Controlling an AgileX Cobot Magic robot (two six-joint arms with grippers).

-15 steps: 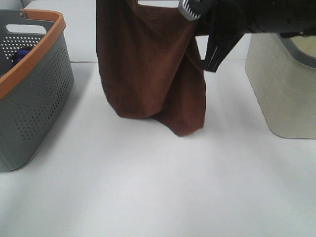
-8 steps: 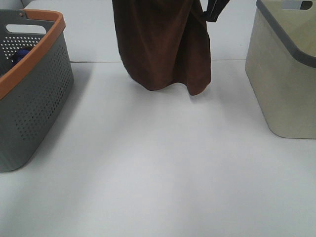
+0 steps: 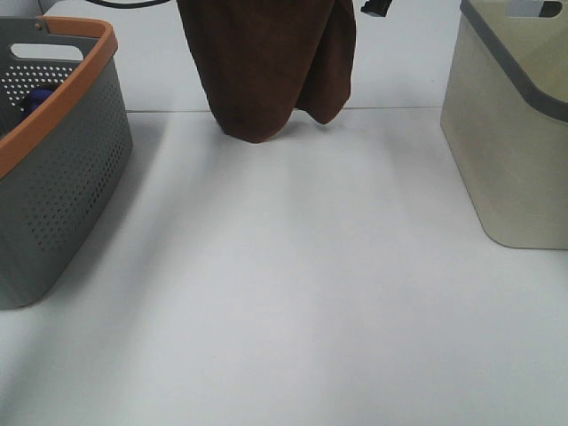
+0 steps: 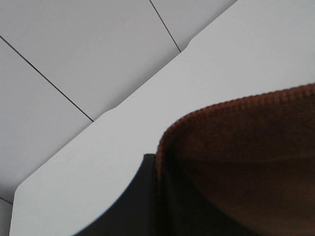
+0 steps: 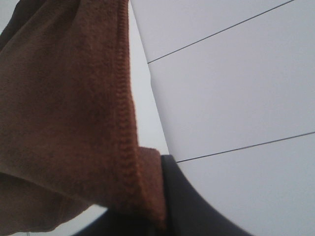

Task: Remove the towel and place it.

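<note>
The towel (image 3: 266, 71) hangs high over the far part of the surface (image 3: 293, 293), between the grey basket (image 3: 53, 151) and the beige basket (image 3: 515, 151), its lower end seemingly clear of the surface. The left hand (image 4: 156, 189) and right hand (image 5: 158, 209) each pinch tight on its hemmed upper edge. It looks soft, light and limp, so it will likely droop and bunch; the stitched hem near the corners seems the surest hold

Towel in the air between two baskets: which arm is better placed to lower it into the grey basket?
Right, probably: the right gripper holds the towel nearest the grey basket; the left gripper holds the far edge.
</note>
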